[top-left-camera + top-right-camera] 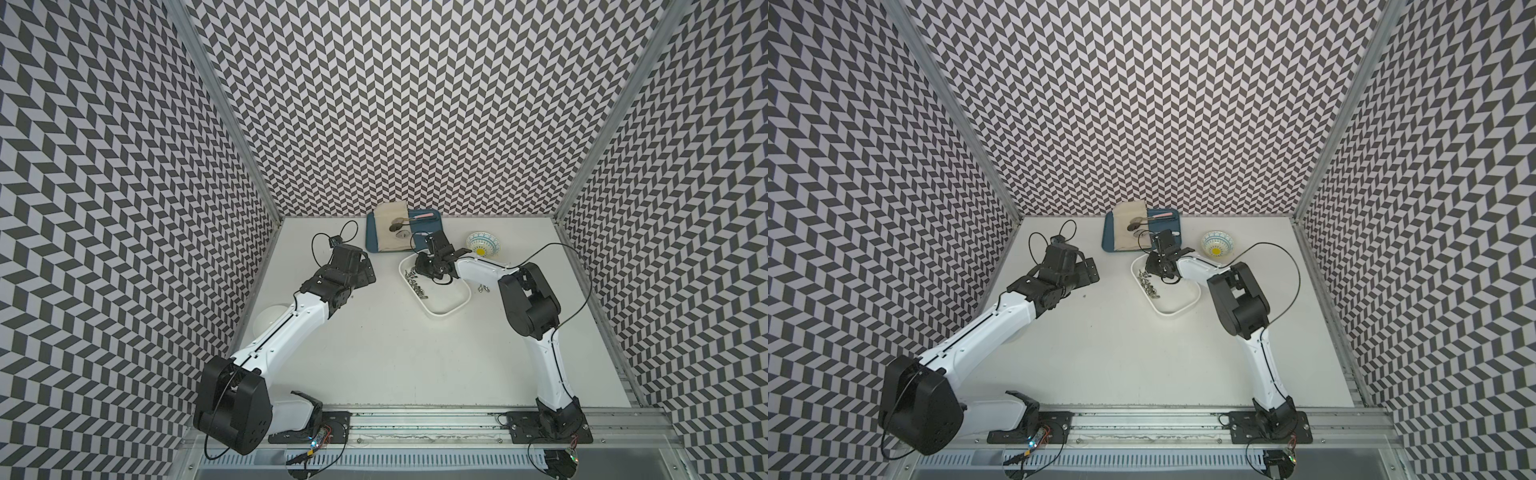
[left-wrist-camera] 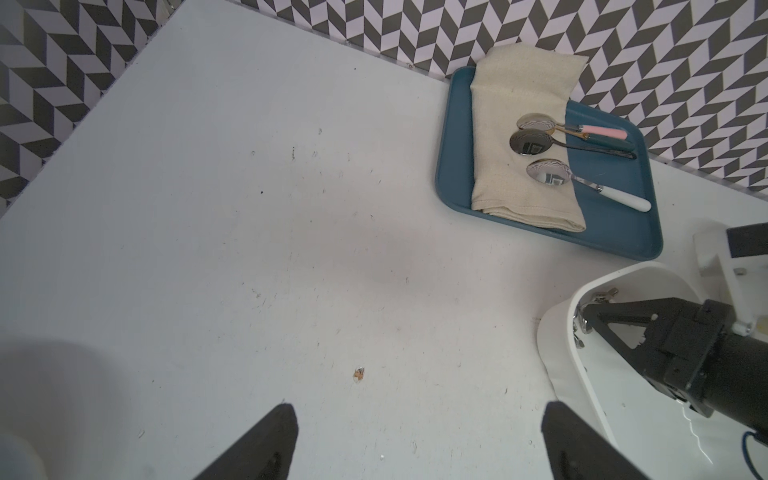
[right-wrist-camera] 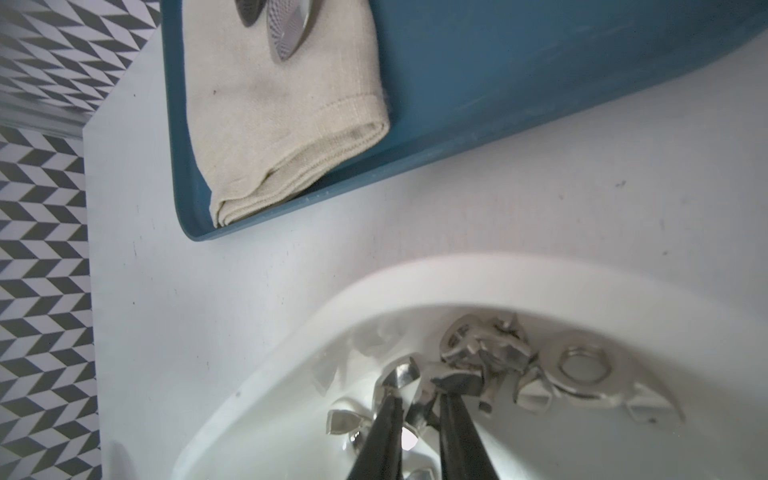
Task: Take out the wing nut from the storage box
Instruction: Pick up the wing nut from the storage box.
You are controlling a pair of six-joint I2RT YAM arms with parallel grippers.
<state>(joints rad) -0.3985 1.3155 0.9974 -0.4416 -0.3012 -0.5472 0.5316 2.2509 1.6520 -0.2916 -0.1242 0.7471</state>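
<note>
The storage box (image 1: pixel 446 311) (image 1: pixel 1173 311) is a shallow white tub right of the table's middle, with several silver wing nuts (image 1: pixel 413 282) heaped along its left wall. My right gripper (image 3: pixel 419 388) reaches down into the far corner of that heap. Its two dark fingers (image 3: pixel 386 419) stand close together and are still closing among the wing nuts. In both top views the right gripper (image 1: pixel 419 268) (image 1: pixel 1149 267) sits low inside the box. My left gripper (image 2: pixel 419 409) (image 1: pixel 365 270) hangs open over bare table left of the box, holding nothing.
Behind the box lies a dark-blue tray (image 1: pixel 436 226) (image 2: pixel 615 224) with a folded beige cloth (image 2: pixel 519 137) and three spoons. A patterned round bowl (image 1: pixel 483 244) stands to the box's far right. Two loose wing nuts (image 1: pixel 482 287) lie on the table right of the box.
</note>
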